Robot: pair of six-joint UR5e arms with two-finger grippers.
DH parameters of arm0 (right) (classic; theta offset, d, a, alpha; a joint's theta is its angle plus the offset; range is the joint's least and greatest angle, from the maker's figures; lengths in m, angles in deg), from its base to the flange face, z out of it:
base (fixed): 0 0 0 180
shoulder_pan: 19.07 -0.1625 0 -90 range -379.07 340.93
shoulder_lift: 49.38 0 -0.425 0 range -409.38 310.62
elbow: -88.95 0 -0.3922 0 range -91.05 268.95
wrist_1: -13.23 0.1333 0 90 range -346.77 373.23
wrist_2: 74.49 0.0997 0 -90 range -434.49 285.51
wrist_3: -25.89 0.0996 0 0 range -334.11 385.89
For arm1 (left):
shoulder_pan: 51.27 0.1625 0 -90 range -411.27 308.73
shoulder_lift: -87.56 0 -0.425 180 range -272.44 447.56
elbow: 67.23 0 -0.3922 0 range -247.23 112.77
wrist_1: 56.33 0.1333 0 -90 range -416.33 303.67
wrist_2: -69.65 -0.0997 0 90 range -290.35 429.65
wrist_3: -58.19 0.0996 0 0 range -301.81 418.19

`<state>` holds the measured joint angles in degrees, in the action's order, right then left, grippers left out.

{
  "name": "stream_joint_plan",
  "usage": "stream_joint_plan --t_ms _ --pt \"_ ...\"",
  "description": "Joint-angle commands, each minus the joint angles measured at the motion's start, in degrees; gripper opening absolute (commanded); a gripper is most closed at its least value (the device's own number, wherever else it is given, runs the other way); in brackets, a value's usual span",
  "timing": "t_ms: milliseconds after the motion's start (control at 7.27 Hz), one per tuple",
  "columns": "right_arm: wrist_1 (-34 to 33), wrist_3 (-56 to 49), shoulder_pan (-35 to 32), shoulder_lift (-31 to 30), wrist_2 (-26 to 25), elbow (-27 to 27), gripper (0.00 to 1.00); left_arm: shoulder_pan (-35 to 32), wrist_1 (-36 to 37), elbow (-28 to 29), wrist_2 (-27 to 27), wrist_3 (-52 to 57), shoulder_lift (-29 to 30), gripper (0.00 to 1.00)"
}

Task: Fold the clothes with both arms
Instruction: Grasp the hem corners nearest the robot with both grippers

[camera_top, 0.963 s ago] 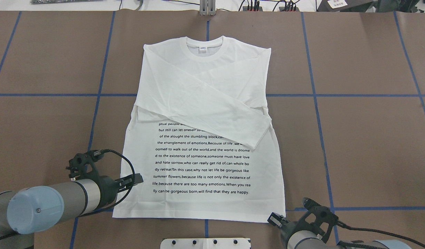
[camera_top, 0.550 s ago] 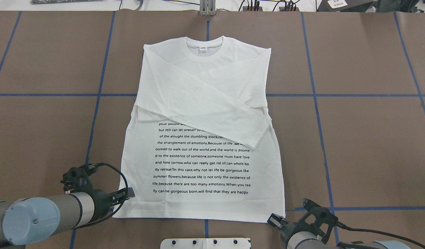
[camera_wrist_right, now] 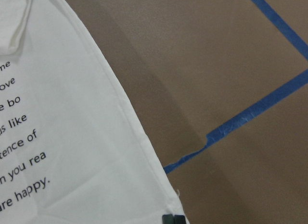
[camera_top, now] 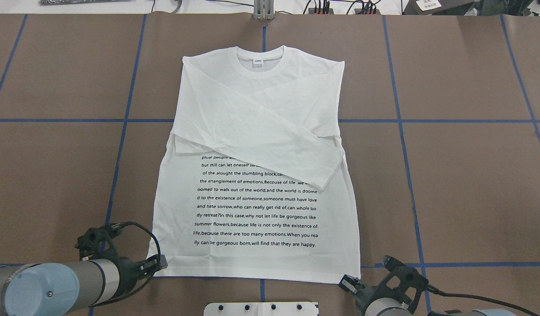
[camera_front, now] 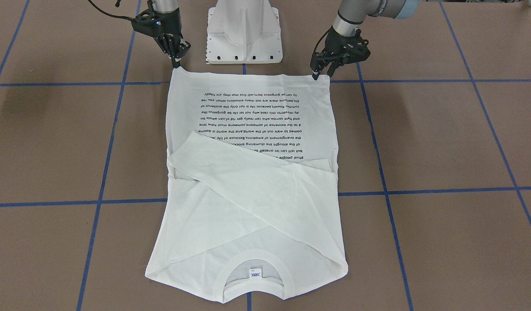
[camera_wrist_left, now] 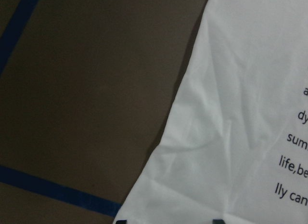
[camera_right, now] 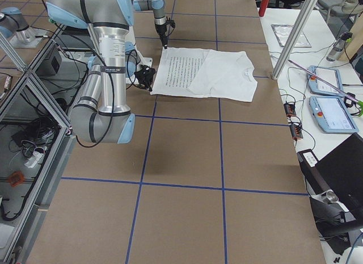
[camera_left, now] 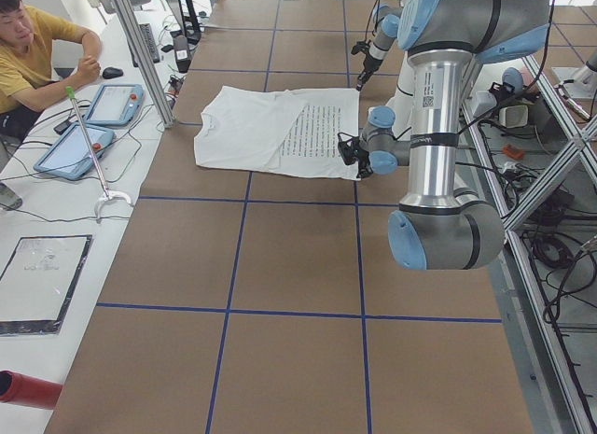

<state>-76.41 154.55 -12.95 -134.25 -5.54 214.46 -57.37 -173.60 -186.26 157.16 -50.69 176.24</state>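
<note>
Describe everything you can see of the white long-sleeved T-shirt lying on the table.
The white long-sleeved T-shirt, cotton by its look, lies flat and lightly creased on the brown table. Both sleeves cross over the chest. Lines of small black text fill the lower half. The ribbed collar and neck tag point away from the robot. The left gripper and right gripper sit at its hem corners; grip unclear.

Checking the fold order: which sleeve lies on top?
The sleeve from the robot's left side; its cuff covers the printed text.
</note>
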Motion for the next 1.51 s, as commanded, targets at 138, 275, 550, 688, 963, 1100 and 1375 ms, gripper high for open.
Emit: stream_joint_plan --t_ms 138,275,550,688,963,1100,1375 --pt "0.0 0.01 0.39 0.05 -0.05 0.0 0.0 0.74 1.52 0.55 0.21 -0.37 0.09 0.67" --pt "0.0 0.01 0.56 -0.03 -0.05 0.0 0.0 0.74 1.43 0.55 0.21 -0.37 0.09 0.67" --pt "0.09 0.01 0.65 0.05 -0.14 0.0 0.0 0.65 1.52 0.64 0.21 -0.37 0.0 0.48" --pt "0.0 0.01 0.65 0.05 -0.14 0.0 0.0 0.65 1.6 0.64 0.21 -0.37 -0.09 0.32" --pt "0.0 0.1 0.74 -0.03 -0.14 0.0 0.0 0.65 1.61 0.46 0.21 -0.37 -0.09 0.0" --pt "0.09 0.01 0.83 0.05 -0.14 0.0 0.0 0.48 1.61 0.03 0.38 -0.37 -0.09 0.0" --pt "0.09 0.01 0.74 -0.03 -0.14 0.17 0.0 0.48 1.61 -2.77 0.39 -0.37 0.0 0.0"
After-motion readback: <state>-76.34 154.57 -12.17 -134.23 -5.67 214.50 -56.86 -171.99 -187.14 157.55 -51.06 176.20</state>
